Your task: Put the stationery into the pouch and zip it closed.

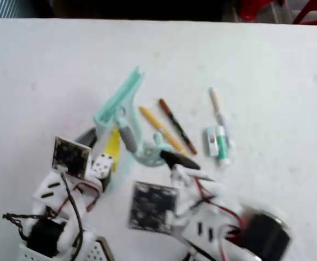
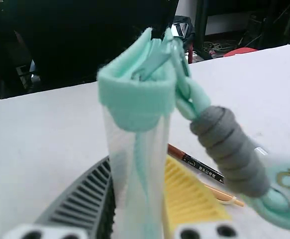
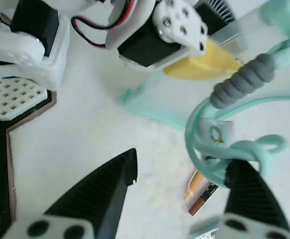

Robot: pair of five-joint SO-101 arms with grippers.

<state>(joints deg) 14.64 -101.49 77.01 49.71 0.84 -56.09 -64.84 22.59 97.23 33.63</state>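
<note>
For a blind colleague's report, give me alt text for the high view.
The left gripper clamps a mint pouch while the open right gripper sits at its strap. Loose pens lie beside it on the white table.

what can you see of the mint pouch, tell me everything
The pouch is long and slim, with mint green fabric trim around a see-through, plastic-looking body. Its near end is clamped in the left claw, and its far end seems raised above the table. A mint cord with a grey ribbed grip trails from it and loops beside one finger of the open right claw. I can't tell whether the zip is open.
</note>
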